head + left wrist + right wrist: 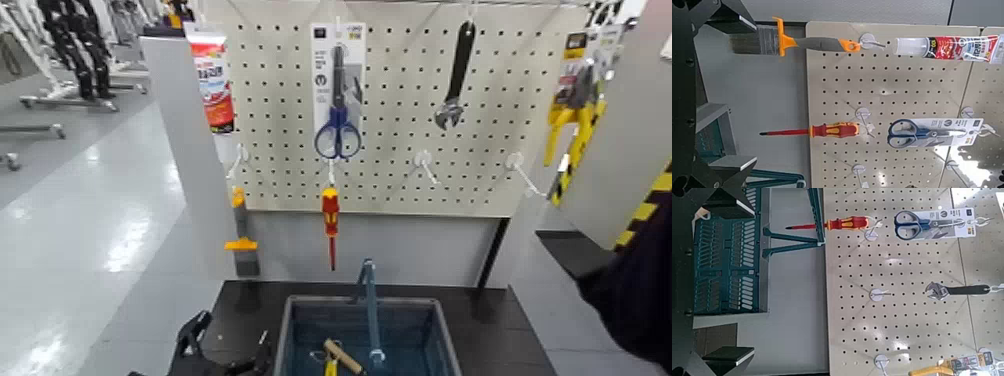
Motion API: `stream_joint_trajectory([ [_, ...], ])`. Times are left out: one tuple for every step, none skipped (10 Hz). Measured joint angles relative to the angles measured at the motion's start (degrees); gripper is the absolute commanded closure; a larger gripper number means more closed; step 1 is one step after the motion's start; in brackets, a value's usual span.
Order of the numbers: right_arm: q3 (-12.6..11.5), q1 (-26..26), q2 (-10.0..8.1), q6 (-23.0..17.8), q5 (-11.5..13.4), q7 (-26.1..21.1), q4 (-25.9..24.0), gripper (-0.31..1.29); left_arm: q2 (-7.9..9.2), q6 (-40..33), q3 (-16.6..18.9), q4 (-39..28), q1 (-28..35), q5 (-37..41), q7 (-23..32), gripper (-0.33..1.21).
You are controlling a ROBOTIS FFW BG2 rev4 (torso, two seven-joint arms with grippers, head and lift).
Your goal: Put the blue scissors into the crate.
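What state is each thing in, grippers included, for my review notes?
Blue scissors: closed, on their card, hanging
Screwdriver: hanging
Adjustable wrench: hanging
Crate: lidless, handle upright, things inside
Left gripper: open, empty
Right gripper: open, empty

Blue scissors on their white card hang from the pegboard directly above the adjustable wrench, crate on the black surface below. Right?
One error: the blue scissors hang directly above the red-and-yellow screwdriver, not the adjustable wrench, as the head view shows. They are on their white card on the pegboard, and the crate is on the black surface below.
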Motion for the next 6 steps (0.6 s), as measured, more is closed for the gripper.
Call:
stream_joint_trajectory([
  [0.02, 0.0, 0.03, 0.0, 0.0, 0.0, -0.01, 0.08, 0.01, -0.07, 0.04, 0.04, 0.0, 0.0, -0.02, 0.14],
  [0.03, 0.0, 0.03, 0.0, 0.0, 0.0, -0.03, 0.08, 0.06, -0.08, 0.04, 0.07, 0.0, 0.0, -0.02, 0.14],
  [0.03, 0.0, 0.04, 0.0, 0.0, 0.0, -0.04, 0.08, 0.08, -0.06, 0.04, 0.08, -0.01, 0.0, -0.06, 0.14],
  [0.02, 0.0, 0.05, 0.0, 0.0, 0.0, -0.07, 0.08, 0.08, 0.25, 0.05, 0.04, -0.06, 0.16, -0.63, 0.13],
  [-0.01, 0.04, 0.07, 0.0, 0.0, 0.0, -0.08, 0.08, 0.08, 1.48, 0.22, -0.43, -0.34, 0.63, -2.34, 0.14],
  [-0.05, 0.07, 0.08, 0.0, -0.01, 0.0, -0.08, 0.09, 0.12, 3.45, 0.47, -1.2, -1.06, 1.1, -4.0, 0.14],
])
